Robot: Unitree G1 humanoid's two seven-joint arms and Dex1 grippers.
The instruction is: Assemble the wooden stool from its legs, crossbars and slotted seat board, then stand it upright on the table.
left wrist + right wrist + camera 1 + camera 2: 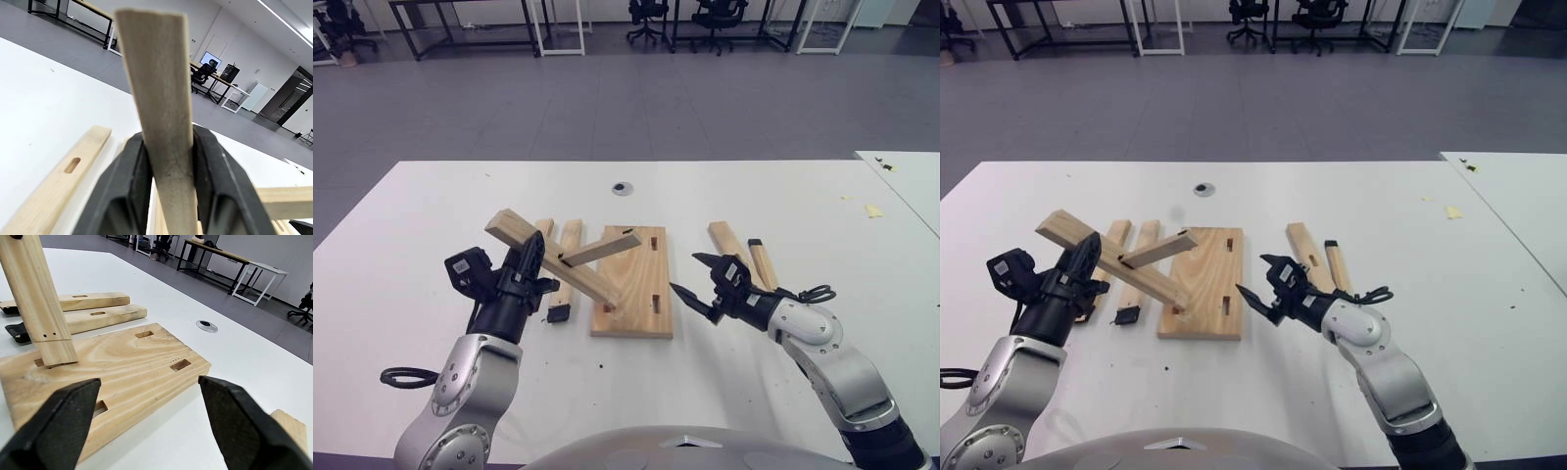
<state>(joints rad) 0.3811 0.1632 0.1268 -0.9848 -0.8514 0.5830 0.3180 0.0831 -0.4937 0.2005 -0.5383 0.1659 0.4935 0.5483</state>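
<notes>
Left fingers point(124, 188) clamping a tilted leg point(582, 279) with a crossbar point(604, 247) in it, leg's foot resting at a seat board point(641, 284) slot in right wrist view, right fingers point(63, 416) gaping empty beside the board, spare legs point(572, 233) lying alongside on the bench point(431, 215)

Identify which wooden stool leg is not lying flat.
The pale wooden leg held in the left gripper: it alone slants upward, lower end resting on the slotted wooden seat board.

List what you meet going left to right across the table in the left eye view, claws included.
Left claw gripping a wooden leg → seat board → right claw, open → wide wooden piece → thin stick with a black cap.
</notes>
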